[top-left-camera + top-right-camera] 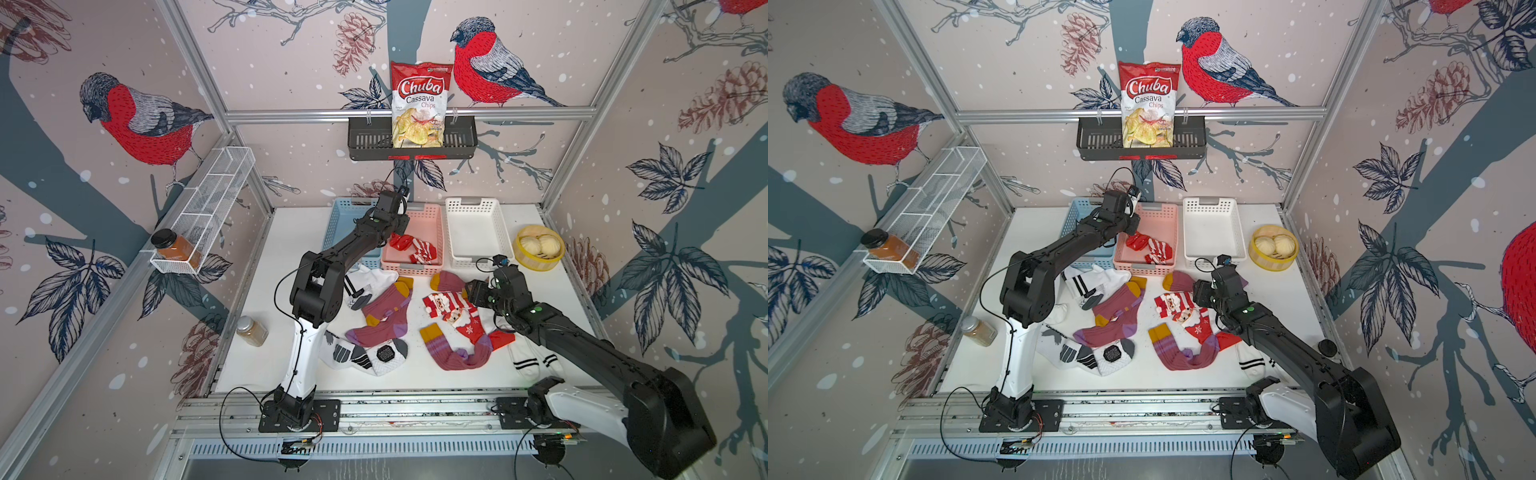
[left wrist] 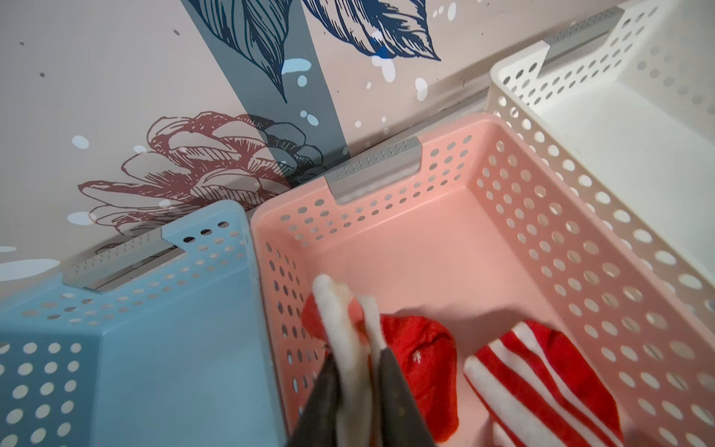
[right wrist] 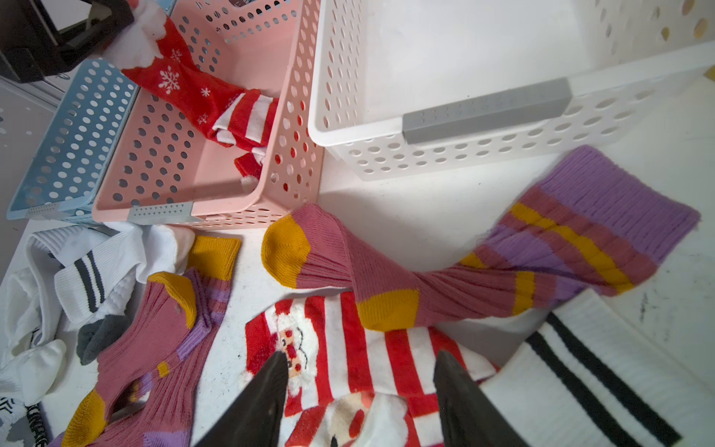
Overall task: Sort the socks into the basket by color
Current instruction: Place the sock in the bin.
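Note:
My left gripper [image 2: 358, 352] hangs over the pink basket [image 2: 387, 240], its jaws shut on the white cuff of a red snowflake Christmas sock [image 2: 421, 356] that trails down inside. A red-and-white striped sock [image 2: 534, 379] lies beside it in that basket [image 1: 432, 216]. My right gripper [image 3: 361, 354] stands open just above a Santa-patterned striped sock [image 3: 348, 340] in the pile on the table. Maroon-purple socks [image 1: 386, 307] with mustard patches and white socks [image 1: 365, 353] with black stripes or grey patches lie around it. In both top views the left gripper [image 1: 392, 237] and right gripper [image 1: 1196, 291] show.
A blue basket [image 1: 345, 212] and a white basket [image 1: 473, 203] flank the pink one at the back. A yellow steamer with buns [image 1: 538, 247] stands at the back right. A jar [image 1: 251, 330] stands near the table's left edge.

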You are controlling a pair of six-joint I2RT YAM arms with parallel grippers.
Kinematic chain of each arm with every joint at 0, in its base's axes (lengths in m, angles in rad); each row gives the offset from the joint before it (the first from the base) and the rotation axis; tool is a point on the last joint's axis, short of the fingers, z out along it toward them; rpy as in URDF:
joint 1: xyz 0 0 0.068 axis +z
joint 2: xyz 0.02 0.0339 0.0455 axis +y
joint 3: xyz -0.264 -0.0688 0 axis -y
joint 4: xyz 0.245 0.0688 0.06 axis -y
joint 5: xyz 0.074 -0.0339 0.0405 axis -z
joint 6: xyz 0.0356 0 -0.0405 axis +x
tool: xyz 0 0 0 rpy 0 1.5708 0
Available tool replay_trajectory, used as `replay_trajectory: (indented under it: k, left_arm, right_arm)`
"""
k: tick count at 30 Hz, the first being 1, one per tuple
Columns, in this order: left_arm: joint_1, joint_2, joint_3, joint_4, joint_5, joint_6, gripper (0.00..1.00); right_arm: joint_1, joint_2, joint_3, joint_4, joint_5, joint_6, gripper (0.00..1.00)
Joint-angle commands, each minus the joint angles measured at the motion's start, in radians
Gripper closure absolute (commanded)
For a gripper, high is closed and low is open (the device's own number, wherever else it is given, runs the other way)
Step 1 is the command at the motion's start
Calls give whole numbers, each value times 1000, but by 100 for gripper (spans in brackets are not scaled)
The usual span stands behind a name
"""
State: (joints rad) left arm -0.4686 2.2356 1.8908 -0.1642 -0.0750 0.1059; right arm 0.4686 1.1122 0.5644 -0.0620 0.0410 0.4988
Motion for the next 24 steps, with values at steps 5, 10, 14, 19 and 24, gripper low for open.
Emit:
replay_trajectory:
  k: [5,10,14,19,24]
  left_arm:
    - [15,86,114,17,-13,20,55]
    - [22,66,112,39,-39,8,46]
    - [25,13,79,59,-36,9,42]
    - [25,-38,52,70,-32,9,41]
    - [25,-51,18,47,-120,-7,40]
  right_arm:
    - [0,-11,-1,-11,1,4,37]
    - [1,-21,-8,-14,1,7,37]
    - [1,-28,-12,-13,2,9,37]
    - [2,-33,-12,-16,0,12,37]
    - [3,-40,-19,-15,2,14,36]
